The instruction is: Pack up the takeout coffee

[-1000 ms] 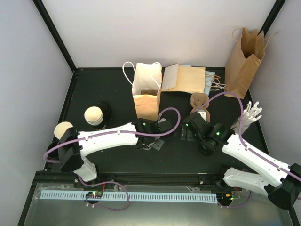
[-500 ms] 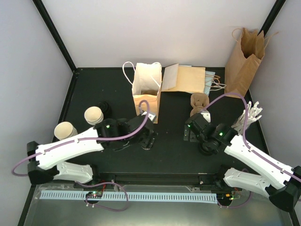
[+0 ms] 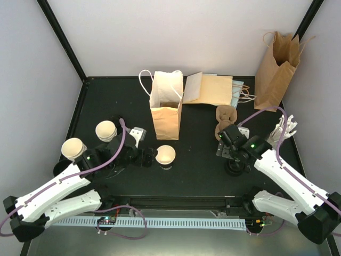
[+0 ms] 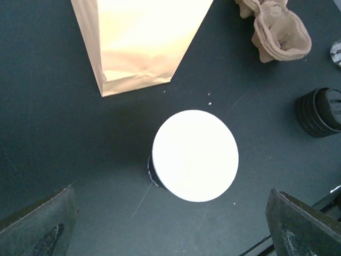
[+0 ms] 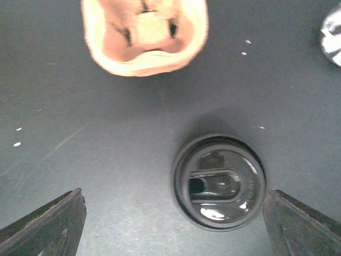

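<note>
Evidently the cup stands free on the dark table, low and centre in the overhead view, just below the open paper bag. From the left wrist it shows a pale round face upward with a dark band peeking out at its lower left edge, so it is sitting upright with its open mouth up.

It should be light, with a thin paper wall that dents under a hard squeeze, and it looks easy to tip. The best hold is probably across the side wall, up near the open mouth where the rim stiffens it, with gentle pressure. The paper is likely to grip well.

The left gripper is released: its fingers sit wide apart at the bottom corners of its own view, clear of the cup. The right gripper is also spread, its fingers either side of a black lid without touching it. A cardboard carrier lies just above it in the frame.

A second ago the left arm stretched across in front of the bag and no cup showed there. It has since drawn back toward the lower left, its jaws have opened, and the cup is left behind. The right arm has barely shifted. Two more cups at the left have not moved.
</note>
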{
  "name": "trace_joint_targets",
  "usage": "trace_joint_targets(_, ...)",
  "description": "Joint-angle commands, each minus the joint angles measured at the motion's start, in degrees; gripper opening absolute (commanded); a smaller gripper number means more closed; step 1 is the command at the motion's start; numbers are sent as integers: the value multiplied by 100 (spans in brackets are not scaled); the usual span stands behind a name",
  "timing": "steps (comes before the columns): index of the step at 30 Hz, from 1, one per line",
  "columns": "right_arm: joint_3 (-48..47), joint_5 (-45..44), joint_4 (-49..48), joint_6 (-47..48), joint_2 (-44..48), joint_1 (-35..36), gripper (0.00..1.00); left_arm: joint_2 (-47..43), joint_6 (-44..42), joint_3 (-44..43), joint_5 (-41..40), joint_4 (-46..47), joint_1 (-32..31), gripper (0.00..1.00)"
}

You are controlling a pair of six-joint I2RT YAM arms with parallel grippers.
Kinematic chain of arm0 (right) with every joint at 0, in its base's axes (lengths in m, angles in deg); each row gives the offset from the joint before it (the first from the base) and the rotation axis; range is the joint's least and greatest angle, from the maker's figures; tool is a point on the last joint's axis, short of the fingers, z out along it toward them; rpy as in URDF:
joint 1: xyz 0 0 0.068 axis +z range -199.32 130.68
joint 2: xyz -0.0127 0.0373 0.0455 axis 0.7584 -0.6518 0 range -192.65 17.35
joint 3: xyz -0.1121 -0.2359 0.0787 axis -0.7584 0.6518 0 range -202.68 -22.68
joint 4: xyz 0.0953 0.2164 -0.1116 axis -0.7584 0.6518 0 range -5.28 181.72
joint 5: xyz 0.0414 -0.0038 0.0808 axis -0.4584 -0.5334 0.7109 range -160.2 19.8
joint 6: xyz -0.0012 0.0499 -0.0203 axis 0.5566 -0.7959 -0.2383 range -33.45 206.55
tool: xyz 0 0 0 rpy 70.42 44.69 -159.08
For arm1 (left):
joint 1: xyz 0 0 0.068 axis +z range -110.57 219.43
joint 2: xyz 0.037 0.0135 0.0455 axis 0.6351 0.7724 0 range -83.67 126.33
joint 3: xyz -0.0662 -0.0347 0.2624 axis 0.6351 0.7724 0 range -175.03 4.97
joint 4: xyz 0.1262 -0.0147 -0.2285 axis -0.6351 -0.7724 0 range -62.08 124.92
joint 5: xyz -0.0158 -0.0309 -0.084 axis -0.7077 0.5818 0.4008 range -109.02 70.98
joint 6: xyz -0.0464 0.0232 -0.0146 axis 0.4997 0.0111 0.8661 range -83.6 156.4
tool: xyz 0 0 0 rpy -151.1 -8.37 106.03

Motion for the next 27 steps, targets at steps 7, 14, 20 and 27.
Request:
trace_joint_targets(7, 1008, 1129, -607, 154, 180, -1558, 83, -463, -194, 952, 1463, 1063, 795, 99)
trace_joint_targets(14, 1398, 1467, -1082, 386, -20, -2078, 81, -540, -341, 1082, 1584, 1117, 1045, 99)
trace_joint_targets(20, 1486, 1634, -1294, 480, -348, -2132, 85, -515, -425, 1140, 1694, 1149, 1205, 99)
trace_joint_targets(27, 1462, 1484, -1232, 414, -494, -2134, 78, -488, -508, 1168, 1773, 1166, 1321, 99)
